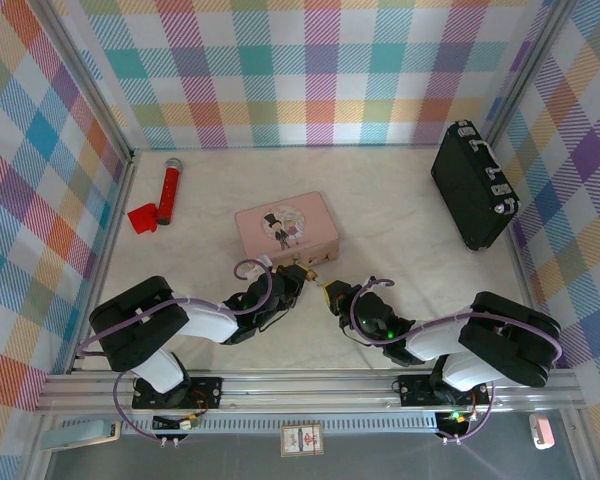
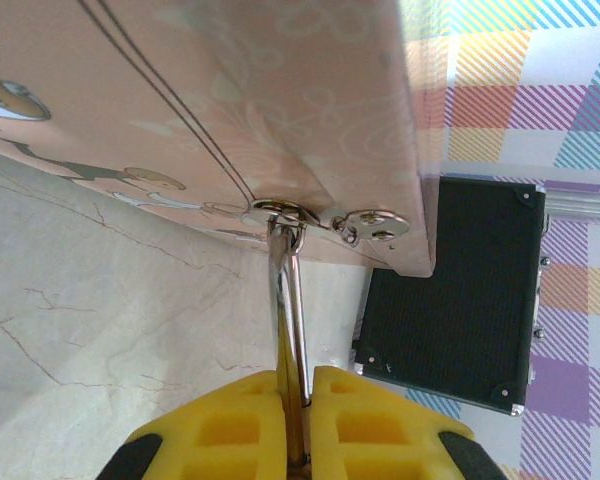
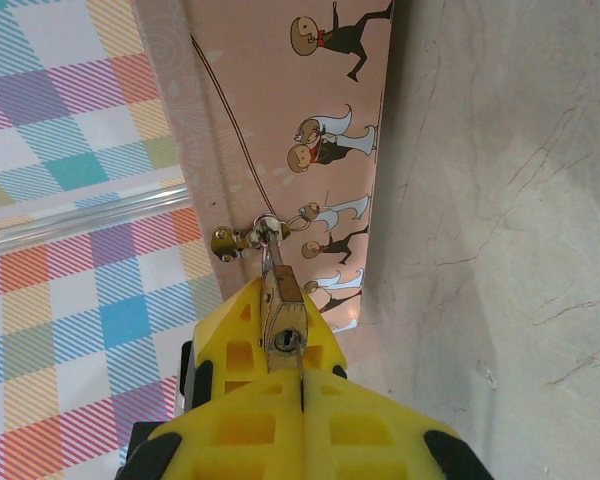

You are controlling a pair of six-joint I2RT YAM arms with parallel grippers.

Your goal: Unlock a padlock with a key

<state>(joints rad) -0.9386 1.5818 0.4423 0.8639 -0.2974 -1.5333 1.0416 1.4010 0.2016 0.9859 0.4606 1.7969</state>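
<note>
Containers: pink tin box (image 1: 285, 225) sits mid-frame in the top view on the table (image 1: 400, 250). Lid is down, so the contents are hidden. Black case (image 1: 473, 185) is at upper right by the plaid wall, closed, with silver latches along its right edge; inside not visible.

Padlock (image 3: 280, 305): brass body sits centre-low in the right wrist view, and its shackle is hooked through the hasp (image 3: 265, 228) on the box's side. Keyhole (image 3: 287, 341) faces the camera. Left gripper is clamped on the padlock body, yellow fingers pressed to either side.

Right gripper is pinched nearly closed on the key (image 2: 288, 320). The padlock shows as a thin silvery strip running from bottom centre of the left wrist view up to the hasp ring. It is seen edge-on, so its shape is hard to read, and the far end is hooked through the ring. The near end is buried between the pads.

From the top view, both gripper tips meet just below the box's lower edge. Padlock and key are too small to make out there.

Off to the upper left are a red tube-shaped object (image 1: 168, 190) and a small red piece (image 1: 142, 218), well apart from the box. I can't tell what either is.
</note>
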